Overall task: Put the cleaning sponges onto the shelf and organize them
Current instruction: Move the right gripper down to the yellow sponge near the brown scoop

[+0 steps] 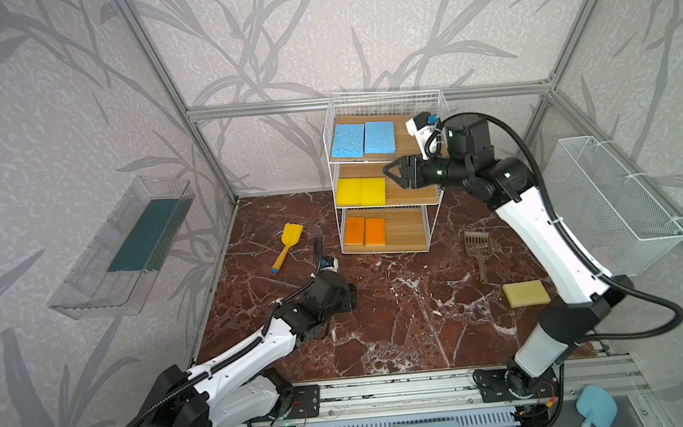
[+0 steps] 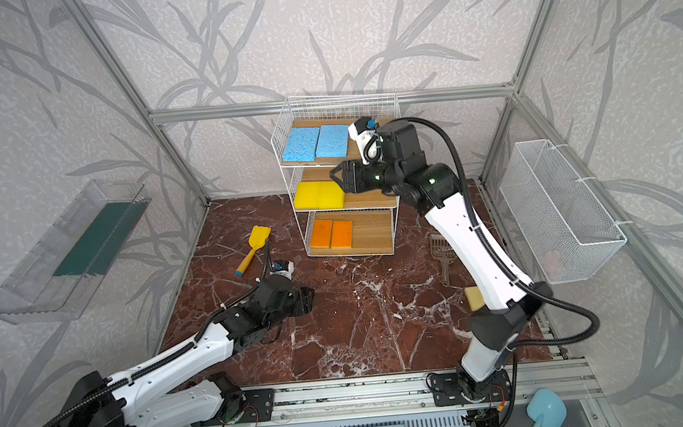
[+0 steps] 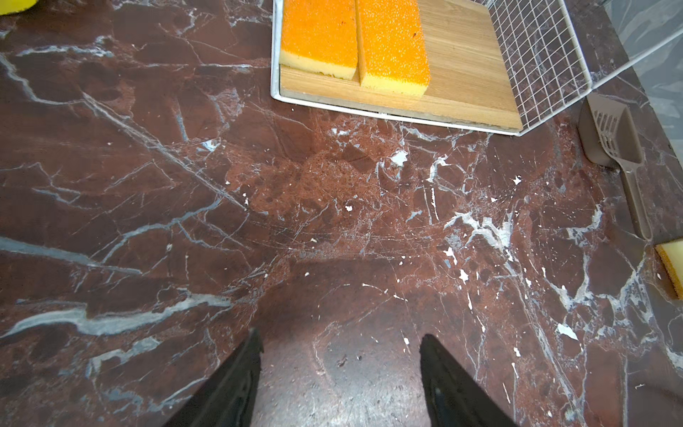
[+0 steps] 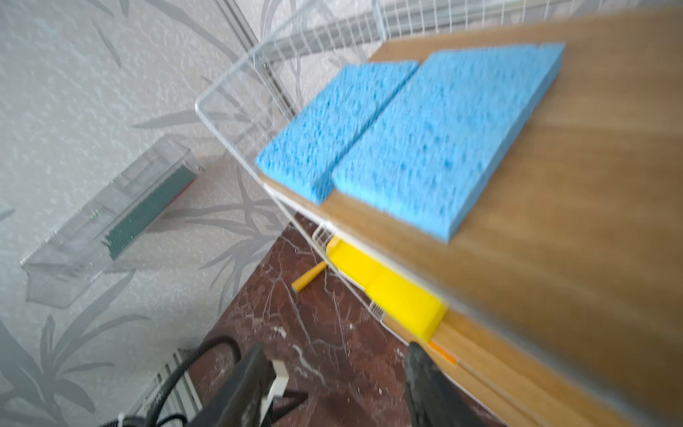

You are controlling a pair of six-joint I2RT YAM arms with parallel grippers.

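Nearest to us in both top views, the left tool hangs low over the desk, left of centre. In the left wrist view its fingers stand well apart with only bare marble between them, so it holds nothing.

At the lower right of the frame the beige-topped sponge lies flat on the desk, just beside the right arm.

A little farther back, the brown scoop lies right of centre and the yellow shovel left of centre.

Between and beyond them the shelf stands at the back of the desk, mid-frame. On its bottom board we see the orange sponges, two side by side, at the board's left. The yellow sponges sit likewise on the middle board, and the blue sponges on the top one.

The right tool hovers in front of the shelf, at about the top tier's height. The right wrist view is blurred, yet its fingers show clearly parted and empty.
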